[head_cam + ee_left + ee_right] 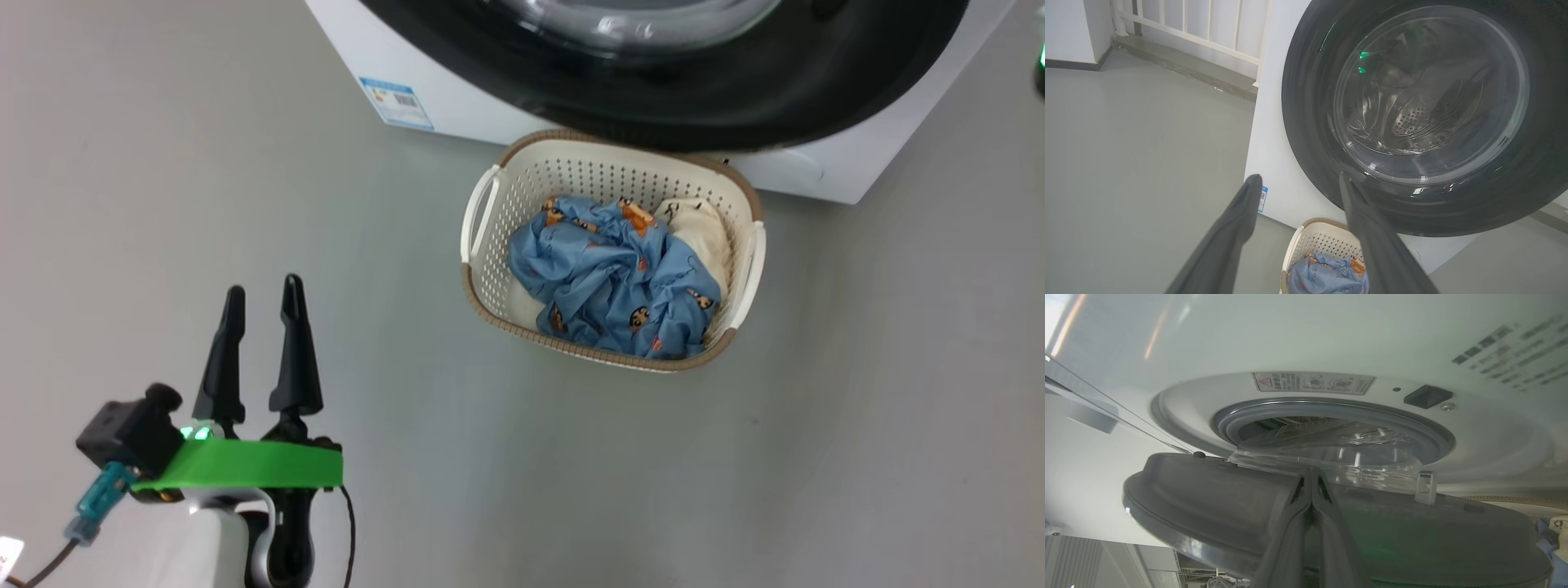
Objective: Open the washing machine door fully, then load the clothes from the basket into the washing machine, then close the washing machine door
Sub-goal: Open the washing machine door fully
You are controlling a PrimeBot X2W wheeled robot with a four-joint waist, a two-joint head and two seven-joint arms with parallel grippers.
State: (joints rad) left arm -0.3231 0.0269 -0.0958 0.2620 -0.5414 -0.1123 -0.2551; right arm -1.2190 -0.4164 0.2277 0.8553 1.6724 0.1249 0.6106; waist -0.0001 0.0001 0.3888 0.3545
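While the right claw (1311,486), fingers together, sits behind the ajar washing machine door (1208,486) at frame centre and the left claw (264,286) hangs spread at lower left, door-opening looks unfinished, needing a wider swing.

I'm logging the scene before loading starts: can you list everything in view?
washer: one, white, behind basket
door: one, black rim, clear glass, partly open
seal: one, grey, around drum mouth
label: one, blue, low on washer front
basket: one, cream, brown rim, on floor
clothes: two, blue bear print and cream, in basket
railing: one, white, beyond washer
floor: grey
left gripper: dark, open, left of basket
right gripper: dark, shut, at door's inner side
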